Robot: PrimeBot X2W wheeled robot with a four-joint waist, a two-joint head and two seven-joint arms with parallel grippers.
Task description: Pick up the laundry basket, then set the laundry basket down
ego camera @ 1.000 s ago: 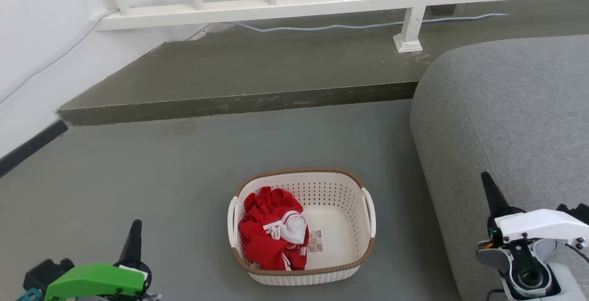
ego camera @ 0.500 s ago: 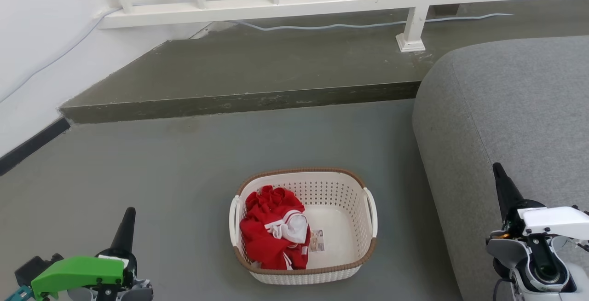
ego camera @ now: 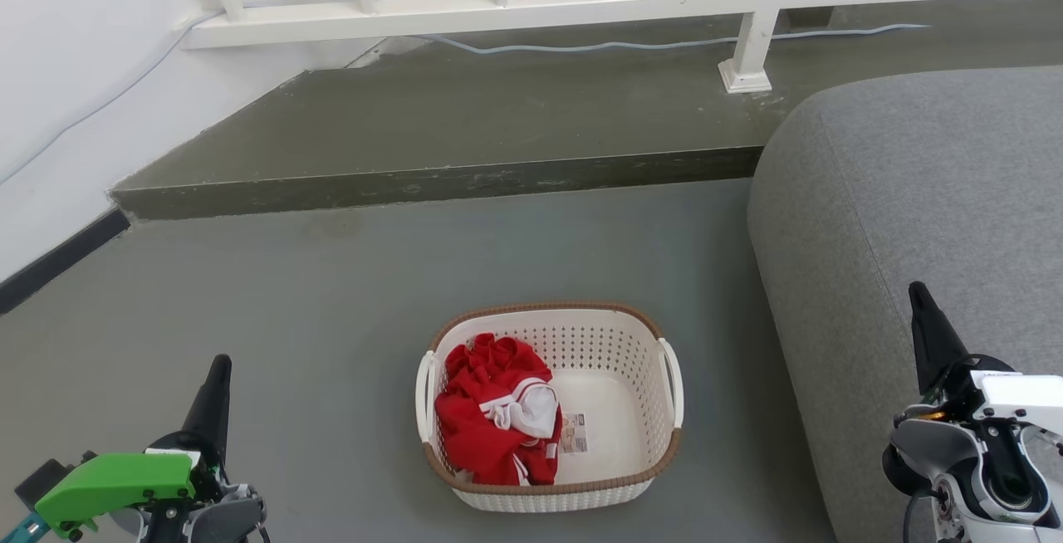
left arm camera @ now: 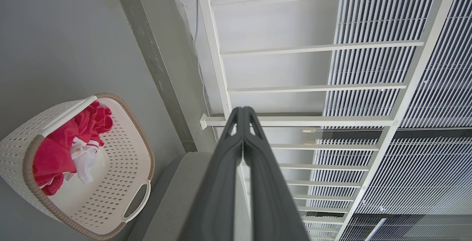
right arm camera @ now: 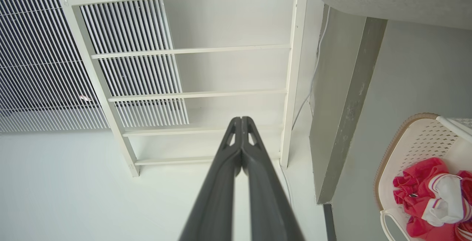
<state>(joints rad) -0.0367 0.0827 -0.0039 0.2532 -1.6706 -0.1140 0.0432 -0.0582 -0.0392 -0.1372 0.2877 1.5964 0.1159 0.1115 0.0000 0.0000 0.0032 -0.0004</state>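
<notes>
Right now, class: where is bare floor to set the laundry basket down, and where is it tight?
Widest bare floor lies left of the laundry basket, out to the wall. Another strip runs between basket and raised step. Tight on the right: the sofa stands close beside the basket.

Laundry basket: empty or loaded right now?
Partly loaded. Red-and-white clothing sits bunched in the left half of the basket; the right half is bare, paper label showing.
</notes>
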